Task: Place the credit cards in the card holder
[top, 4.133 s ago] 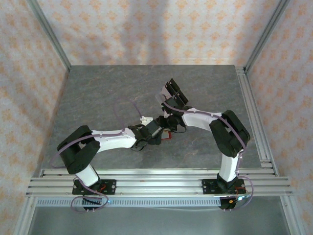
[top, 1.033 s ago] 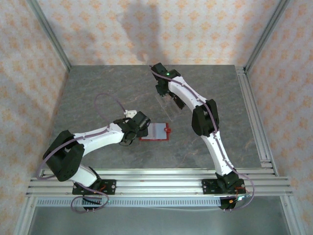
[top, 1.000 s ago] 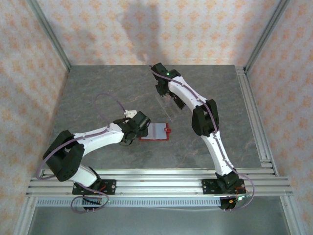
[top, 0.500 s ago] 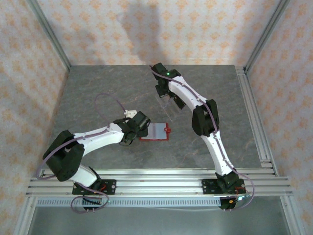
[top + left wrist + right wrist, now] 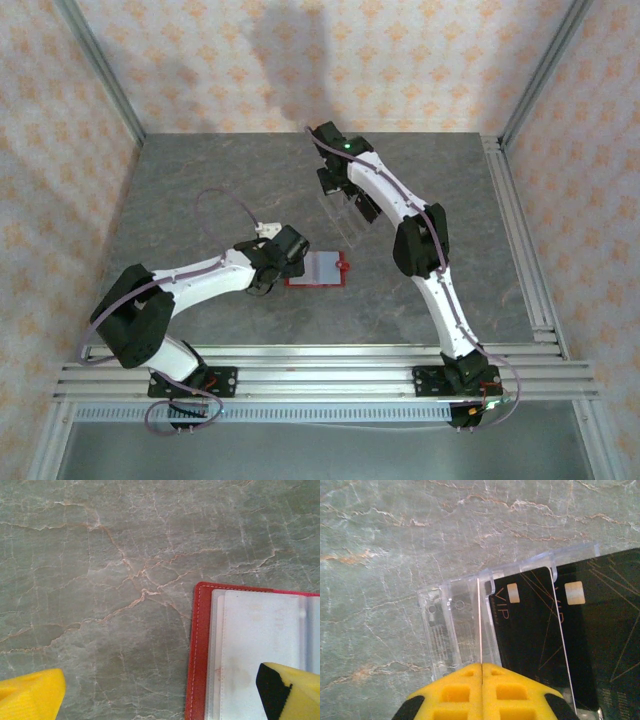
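Observation:
The card holder [image 5: 322, 268] lies open on the table, red with a pale inner sleeve [image 5: 260, 645]. My left gripper [image 5: 160, 700] is open and straddles its left edge, one yellow fingertip [image 5: 287, 692] over the sleeve and the other over bare table. At the clear stand [image 5: 447, 625], my right gripper [image 5: 481, 667] is shut on a credit card [image 5: 480, 625] seen edge-on as a thin pale line. Two more black credit cards [image 5: 530, 630] marked VIP stand in the stand's slots to the right. From above, my right gripper [image 5: 338, 192] is at the stand [image 5: 348, 225].
The grey marble table [image 5: 200, 190] lies bare to the left and far side. Aluminium rails [image 5: 520, 250] run along the right edge and across the near edge. Patterned walls close in the back and both sides.
The right gripper's jaws have closed on the edge-on card at the stand. The left arm has moved left and a little higher, and the wallet has stayed in place.

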### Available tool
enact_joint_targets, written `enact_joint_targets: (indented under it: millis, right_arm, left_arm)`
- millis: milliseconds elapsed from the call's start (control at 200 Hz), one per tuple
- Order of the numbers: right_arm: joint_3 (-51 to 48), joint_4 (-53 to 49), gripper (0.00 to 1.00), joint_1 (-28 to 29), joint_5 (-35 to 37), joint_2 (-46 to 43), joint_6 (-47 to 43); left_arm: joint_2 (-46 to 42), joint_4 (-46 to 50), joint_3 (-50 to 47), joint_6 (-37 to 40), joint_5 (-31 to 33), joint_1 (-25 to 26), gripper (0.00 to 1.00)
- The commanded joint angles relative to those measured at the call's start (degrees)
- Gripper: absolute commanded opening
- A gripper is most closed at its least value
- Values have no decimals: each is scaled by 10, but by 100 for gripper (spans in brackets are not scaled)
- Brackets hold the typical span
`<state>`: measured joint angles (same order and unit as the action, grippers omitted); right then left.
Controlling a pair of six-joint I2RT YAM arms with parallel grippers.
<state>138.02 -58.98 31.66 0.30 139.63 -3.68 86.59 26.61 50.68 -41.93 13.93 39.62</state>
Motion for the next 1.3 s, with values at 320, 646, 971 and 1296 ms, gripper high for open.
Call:
enact_joint_targets:
  millis: [320,646,971,1296]
  right_arm:
    - [-83,39,0,-3,-113,-165,58]
    - [-340,164,0,-1,-174,-317,126]
    - [-656,348,0,35,-225,-485,264]
    - [-888,581,0,76,-224,-580,422]
  left_arm:
    - [-4,27,9,15,29,-8,100]
    - [-18,25,-11,15,34,-11,100]
    - [-3,-12,-17,39,4,-13,100]
    - [18,-41,-15,62,-20,-12,100]
